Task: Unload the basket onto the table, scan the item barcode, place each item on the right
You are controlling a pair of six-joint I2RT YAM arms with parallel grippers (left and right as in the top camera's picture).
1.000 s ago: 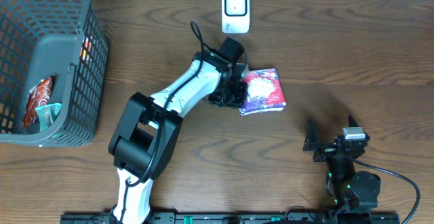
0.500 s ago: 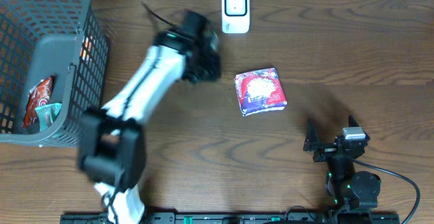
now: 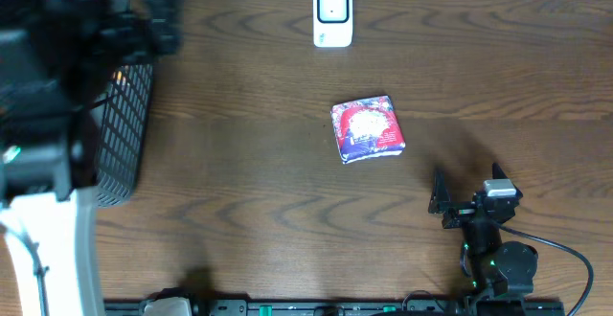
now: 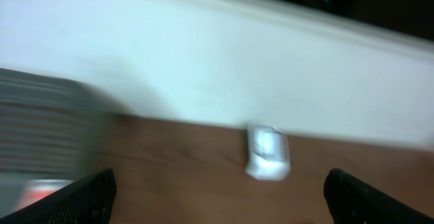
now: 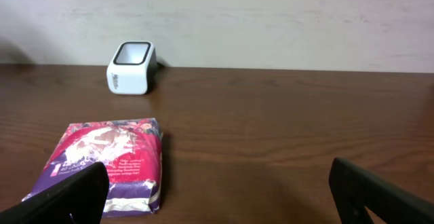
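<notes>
**Both pairs of fingers released; packet lies free mid-desk**

Left fingers [image 4: 88, 198]: spread wide, nothing between them and nothing touching them. You have them off the desk [image 3: 239, 182] at its far left corner, by the basket [image 3: 129, 134]. The overhead view is too blurred there to place them more closely.

Right fingers [image 5: 68, 200]: also spread wide and empty, low at the near right edge, facing the far edge, with the packet [image 3: 368, 129] off to their left.

The packet lies flat mid-desk, printed face up. It is clear of both arms, with bare wood on every side.

The scanner [image 3: 332, 14] stands at the far edge against the wall [image 5: 271, 13], well apart from the packet.
</notes>
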